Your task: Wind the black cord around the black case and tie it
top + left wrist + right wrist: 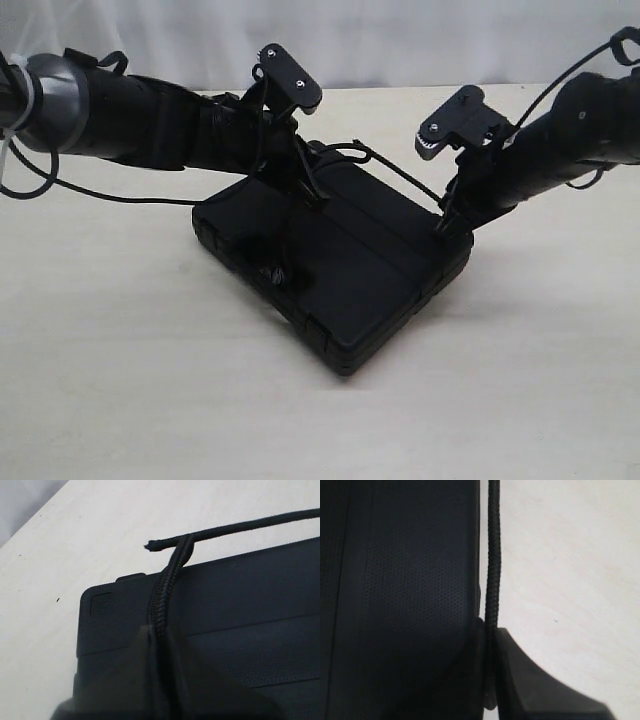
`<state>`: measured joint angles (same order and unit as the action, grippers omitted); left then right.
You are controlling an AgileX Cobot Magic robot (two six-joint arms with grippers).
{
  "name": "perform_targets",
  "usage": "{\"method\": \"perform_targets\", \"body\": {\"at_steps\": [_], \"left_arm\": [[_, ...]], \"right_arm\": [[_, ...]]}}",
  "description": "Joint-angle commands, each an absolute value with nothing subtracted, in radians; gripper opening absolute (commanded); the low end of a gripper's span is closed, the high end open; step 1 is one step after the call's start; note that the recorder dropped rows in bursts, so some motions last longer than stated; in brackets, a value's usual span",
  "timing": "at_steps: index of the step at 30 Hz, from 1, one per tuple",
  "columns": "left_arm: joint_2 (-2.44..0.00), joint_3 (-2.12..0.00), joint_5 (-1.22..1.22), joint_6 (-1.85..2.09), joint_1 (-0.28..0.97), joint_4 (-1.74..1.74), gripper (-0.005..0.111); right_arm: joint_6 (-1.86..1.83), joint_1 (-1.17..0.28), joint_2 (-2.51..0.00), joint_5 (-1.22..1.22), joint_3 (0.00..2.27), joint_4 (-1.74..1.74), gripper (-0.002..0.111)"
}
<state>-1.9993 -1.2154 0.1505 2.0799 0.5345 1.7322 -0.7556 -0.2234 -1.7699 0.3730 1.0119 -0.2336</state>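
- Tabletop (120, 380): spreads pale and plain under everything.
- Case (360, 290): lies flat near the middle of the tabletop, ribbed lid up, one corner turned toward the near edge.
- Left claw (312, 195): sits over the case's far-left edge, closed tight on the cord (167, 587), with the strand pinched between both fingers.
- Right claw (447, 225): sits at the case's right corner, likewise clamped shut on the cord, just beside the case wall.
- Cord: forms a loose loop at the left claw, where the straight strand from the right claw ends. In the left wrist view, the loop crosses that straight strand, with its cut end poking just past the case's edge. Sends another strand down across the lid to a small dark lump near the left edge, too dark to tell further.
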Motion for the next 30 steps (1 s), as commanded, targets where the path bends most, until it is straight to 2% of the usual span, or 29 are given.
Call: {"method": "perform_targets", "body": {"at_steps": [1,15,23,24,28,30], "left_arm": [[-1.997,-1.225,0.146,2.063,0.535,1.744,0.0],[-1.997,-1.225,0.153,2.059,0.535,1.744,0.0],[-1.997,-1.225,0.228,2.045,0.535,1.744,0.0],[-1.997,-1.225,0.23,2.045,0.535,1.744,0.0],[-1.997,-1.225,0.226,2.045,0.535,1.744,0.0],[-1.997,-1.225,0.226,2.045,0.535,1.744,0.0]], "right_arm": [[-0.748,-0.224,-1.708,0.391,0.978,-0.223,0.004],[-0.802,-0.224,-1.607,0.611,0.972,-0.211,0.004],[-0.797,-0.247,-1.607,0.578,0.972,-0.215,0.004],[-0.741,-0.247,-1.607,0.541,0.972,-0.21,0.004],[-0.143,-0.181,-1.609,0.437,1.002,0.015,0.006],[0.077,-0.128,-1.616,0.453,1.004,0.151,0.015]]}}
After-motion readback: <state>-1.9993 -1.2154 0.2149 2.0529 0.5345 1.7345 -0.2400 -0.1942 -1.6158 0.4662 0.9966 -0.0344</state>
